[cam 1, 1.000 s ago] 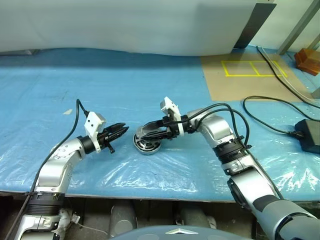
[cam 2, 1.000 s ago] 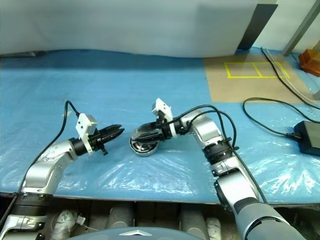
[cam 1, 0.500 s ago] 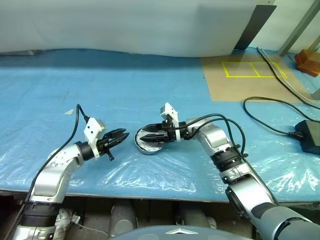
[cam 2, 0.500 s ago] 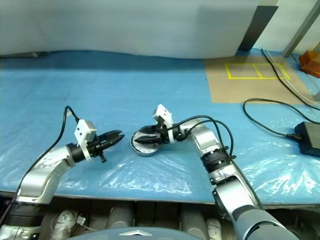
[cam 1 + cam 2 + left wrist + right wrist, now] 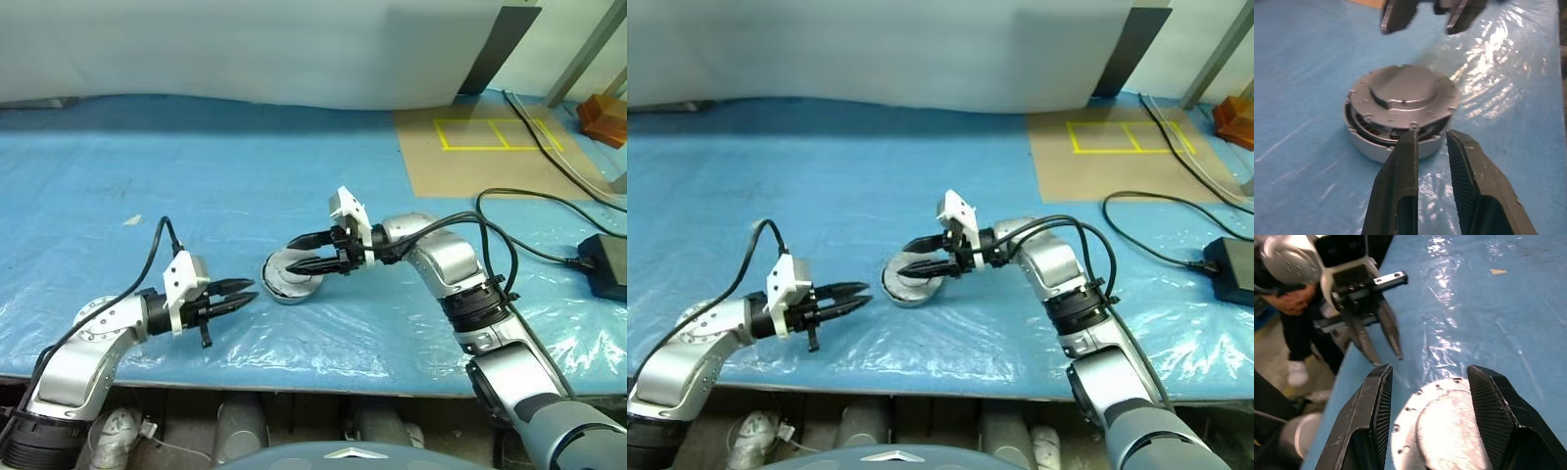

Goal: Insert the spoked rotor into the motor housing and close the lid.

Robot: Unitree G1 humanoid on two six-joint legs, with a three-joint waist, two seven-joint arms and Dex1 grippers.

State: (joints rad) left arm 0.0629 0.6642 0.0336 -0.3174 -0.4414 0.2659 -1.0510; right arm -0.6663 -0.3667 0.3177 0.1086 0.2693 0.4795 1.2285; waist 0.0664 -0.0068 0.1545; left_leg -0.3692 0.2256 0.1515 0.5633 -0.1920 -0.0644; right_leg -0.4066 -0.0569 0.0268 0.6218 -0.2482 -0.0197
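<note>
Only the left arm has pulled back from the motor since a second ago: the left gripper, which had its tips right beside the housing, now sits nearer the table edge with a clear strip of blue sheet between it and the part, and the right gripper has barely moved, and its fingers hang over the far edge of the lid without touching it. From the head cameras the motor housing rests on the blue plastic sheet in the middle of the table, the lid lying on top of it; it looks only loosely laid on, the closing step seeming not yet finished. The left wrist view shows the left fingers a narrow gap apart, holding nothing, aimed at the housing's silver wall, with the grey lid lying above a dark slot where copper windings show; the lid may sit slightly proud on that side. The spoked rotor I cannot make out, presumably inside under the lid. The right wrist view shows the right fingers spread wide to either side of the lid's rim, empty, with the left gripper beyond them.
</note>
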